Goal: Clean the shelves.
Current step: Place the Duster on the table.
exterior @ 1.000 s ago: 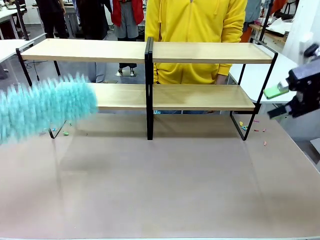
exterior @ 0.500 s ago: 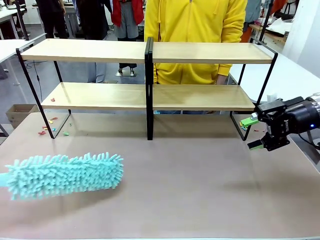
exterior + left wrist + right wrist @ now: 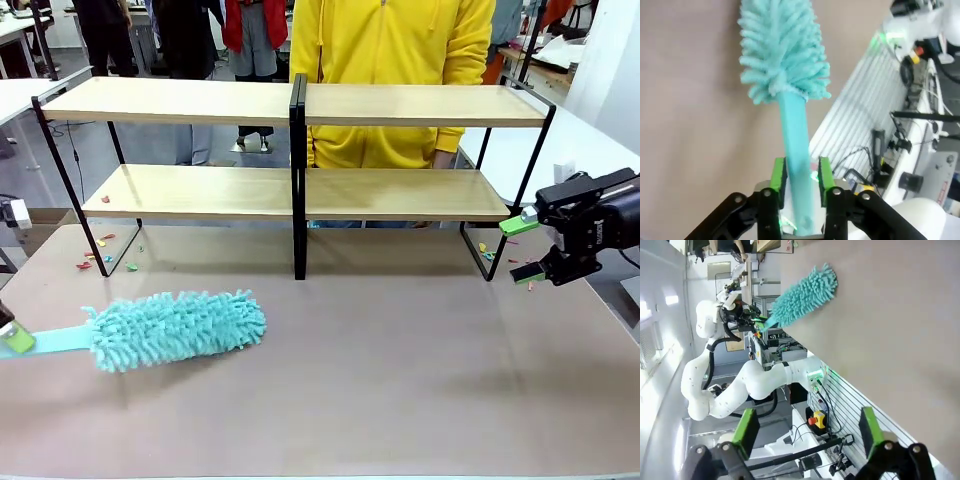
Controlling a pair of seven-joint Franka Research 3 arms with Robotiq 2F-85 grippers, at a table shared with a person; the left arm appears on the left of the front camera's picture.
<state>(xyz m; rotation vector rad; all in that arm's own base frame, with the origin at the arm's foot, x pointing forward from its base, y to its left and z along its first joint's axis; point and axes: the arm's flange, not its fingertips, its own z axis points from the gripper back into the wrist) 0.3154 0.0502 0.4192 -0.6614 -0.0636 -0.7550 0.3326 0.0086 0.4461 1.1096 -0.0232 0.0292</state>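
1. Your shelves (image 3: 300, 190) stand at the far side of the tabletop (image 3: 380, 380), two light-wood boards on a black frame with a black centre post.
2. Behind the shelves a person in a yellow top (image 3: 392, 60) stands close against the rack.
3. Small coloured scraps (image 3: 100, 255) lie on the tabletop at the shelves' left foot, a few more (image 3: 505, 255) at the right foot, and a couple sit on the lower board's left end.
4. In front of the shelves, toward their left half, a teal duster (image 3: 175, 328) lies low over the tabletop, fluffy head pointing toward the centre post.
5. Your left end effector (image 3: 801, 175) is clamped on the duster's flat teal handle (image 3: 796, 145), green pads pressing both sides.
6. Your right end effector (image 3: 528, 248) hangs just beside the shelves' right end, above the tabletop, fingers spread wide with nothing between them; its arm comes in level from the right.
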